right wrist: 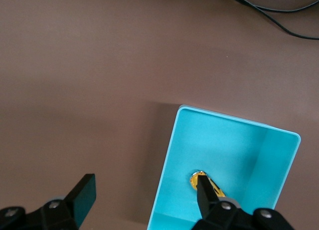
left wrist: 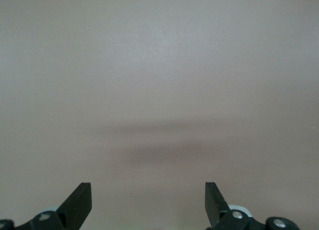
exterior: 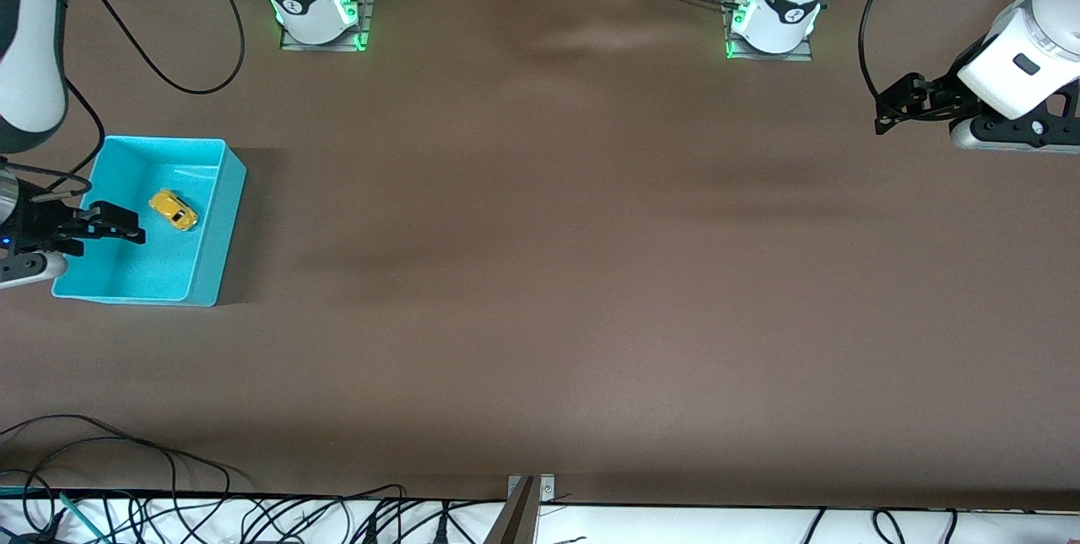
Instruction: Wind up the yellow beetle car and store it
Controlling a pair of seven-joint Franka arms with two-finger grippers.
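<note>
The yellow beetle car (exterior: pixel 173 210) lies on the floor of the turquoise bin (exterior: pixel 233 190), free of any finger. My right gripper (exterior: pixel 131 225) hangs open above the bin, beside the car, with nothing between its fingers. In the right wrist view, the right gripper (right wrist: pixel 144 187) has one finger covering part of the car (right wrist: pixel 194 178) in the bin (right wrist: pixel 279 160); its second finger stands over bare table outside the bin's wall. My left gripper (exterior: pixel 880 112) waits open over the table at the left arm's end, and in its own view the left gripper (left wrist: pixel 148 200) shows only brown tabletop between its fingers.
The brown table (exterior: pixel 540 274) spreads wide between the bin and the left arm. Black cables (exterior: pixel 169 63) loop on the table near the right arm's base, and more cables (exterior: pixel 126 460) trail along the edge nearest the front camera.
</note>
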